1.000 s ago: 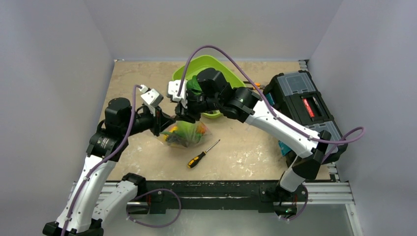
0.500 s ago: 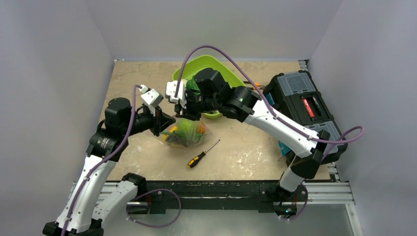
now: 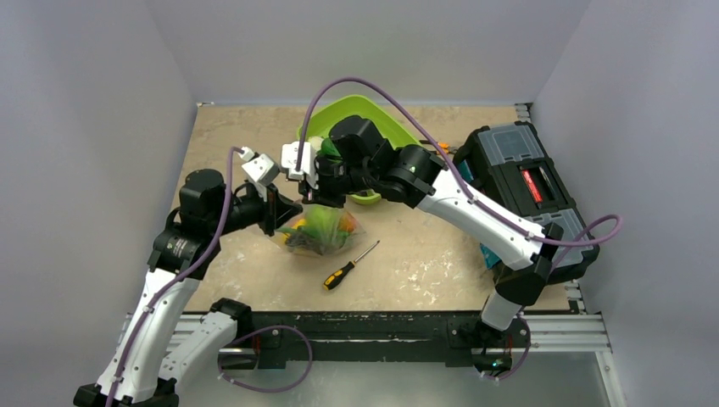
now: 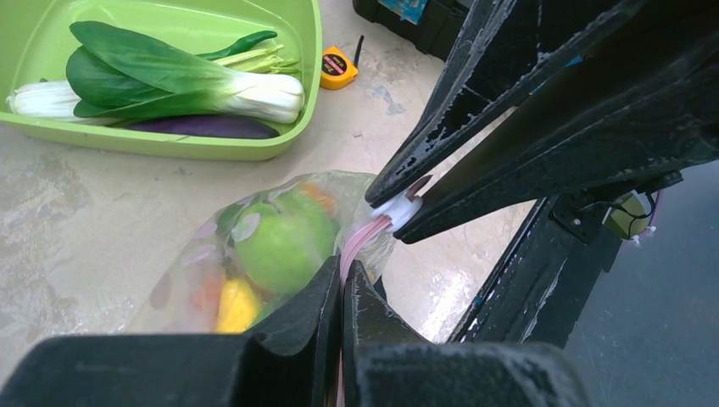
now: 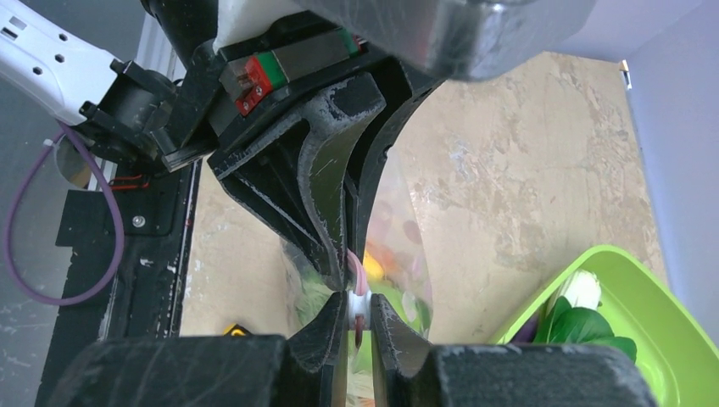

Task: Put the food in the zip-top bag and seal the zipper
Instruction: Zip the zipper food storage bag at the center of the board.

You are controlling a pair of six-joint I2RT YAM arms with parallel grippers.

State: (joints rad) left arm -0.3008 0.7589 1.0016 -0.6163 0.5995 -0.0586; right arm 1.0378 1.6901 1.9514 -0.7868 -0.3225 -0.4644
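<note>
Both of your grippers are pinched on the bag's mouth. Your left gripper (image 4: 342,278) has its fingers pressed together on the pink zipper (image 4: 356,242), with no gap showing between them. Your right gripper (image 5: 359,315) is closed down to a narrow slit around the small white slider (image 5: 356,303) on that strip, just beside the left fingertips.

The zip-top bag (image 3: 320,229) bulges below the two grips, just off the near rim of the lime-green tray (image 3: 381,110). Inside it you can see the food: a green apple (image 4: 280,242), a yellow piece (image 4: 236,307) and bits of orange.

In the tray lie a bok choy (image 4: 169,72) and a dark purple eggplant (image 4: 203,127). A yellow tape measure (image 4: 337,69) sits just off one tray corner; its label is too small to read. A black-and-yellow screwdriver (image 3: 348,267) lies nearer you than the tray, past the bag. A black toolbox (image 3: 521,182) stands to the tray's right, and the red label on its lid cannot be read.
</note>
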